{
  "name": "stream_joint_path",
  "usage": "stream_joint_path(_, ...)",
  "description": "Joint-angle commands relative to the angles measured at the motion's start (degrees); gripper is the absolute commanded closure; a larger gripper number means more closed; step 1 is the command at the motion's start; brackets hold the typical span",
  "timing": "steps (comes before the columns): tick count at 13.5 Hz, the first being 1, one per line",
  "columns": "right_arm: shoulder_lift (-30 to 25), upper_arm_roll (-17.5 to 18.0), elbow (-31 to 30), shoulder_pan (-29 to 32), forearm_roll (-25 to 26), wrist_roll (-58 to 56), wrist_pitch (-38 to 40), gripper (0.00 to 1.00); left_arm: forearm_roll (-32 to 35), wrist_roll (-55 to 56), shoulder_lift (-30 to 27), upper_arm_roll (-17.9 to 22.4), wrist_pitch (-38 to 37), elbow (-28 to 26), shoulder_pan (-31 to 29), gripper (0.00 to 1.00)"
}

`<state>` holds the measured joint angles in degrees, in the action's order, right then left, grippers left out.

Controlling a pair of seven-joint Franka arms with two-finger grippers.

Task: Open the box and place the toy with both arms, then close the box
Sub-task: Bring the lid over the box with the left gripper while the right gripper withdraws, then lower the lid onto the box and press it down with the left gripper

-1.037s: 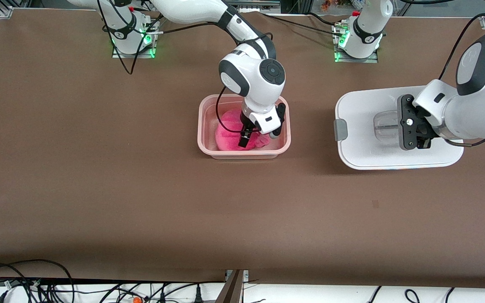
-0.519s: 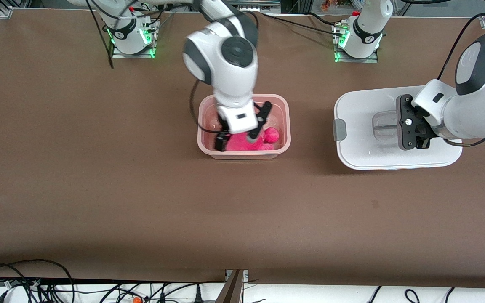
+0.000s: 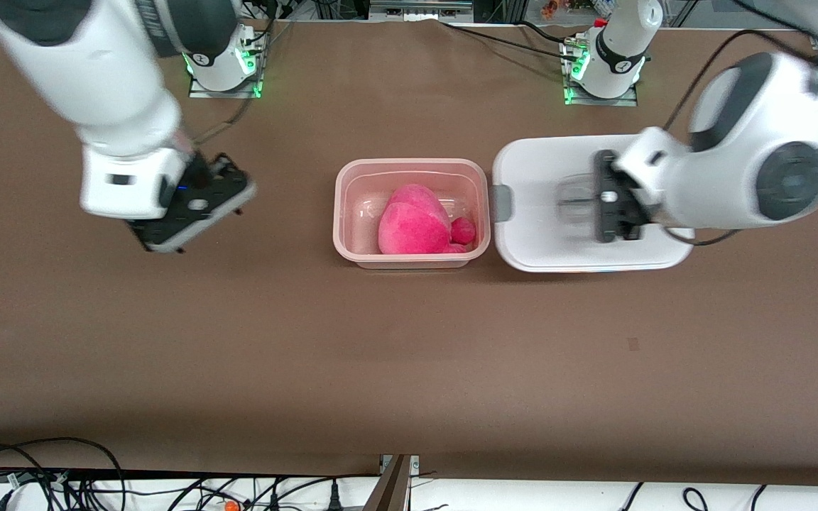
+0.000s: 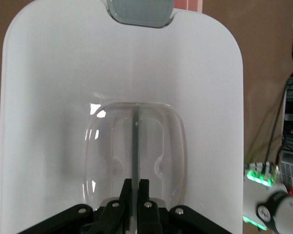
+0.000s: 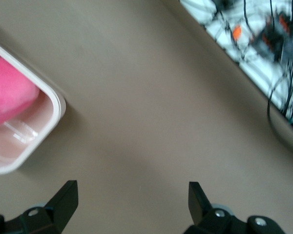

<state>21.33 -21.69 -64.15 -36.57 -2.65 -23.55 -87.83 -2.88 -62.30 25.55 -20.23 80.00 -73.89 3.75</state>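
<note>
Brown tabletop (image 3: 409, 341), closing step. Toy (image 3: 415, 220) lies in the open box (image 3: 341, 213). Beside it, over the table toward the left arm's end, left gripper (image 3: 611, 206) pinches the lid (image 3: 537, 248) by its clear handle (image 4: 112, 146). Right gripper (image 5: 132, 204) hovers spread over bare table. Next: centre the lid over the box rim, lower.
</note>
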Motion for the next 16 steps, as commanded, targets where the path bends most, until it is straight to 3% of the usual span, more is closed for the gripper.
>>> stream_joint_path(1,-10.57,1.99,-12.72,4.91,-2.01,0.87,0.21,0.0,-0.55,9.19,4.66,0.55,9.17,0.85,10.19,1.0)
stream_joint_path(6,-17.71,10.33,-20.38,20.37,-1.83,5.58,0.64,0.0,-0.02,12.91,7.93,0.9,21.06,0.6,20.15,1.0)
stream_joint_path(8,-22.1,13.41,-27.22,23.11,-1.57,12.88,-1.36,0.0,0.07,12.21,10.03,0.72,25.98,-1.41,20.34,1.0)
stream_joint_path(10,-22.48,16.23,-29.27,24.78,-0.78,16.94,-3.39,0.0,0.07,12.2,10.39,0.63,27.39,-3.1,21.64,1.0)
stream_joint_path(16,-22.3,16.68,-28.84,25.58,-0.43,24.32,-3.13,0.0,0.07,13.26,10.66,0.64,29.95,-7.48,22.62,1.0)
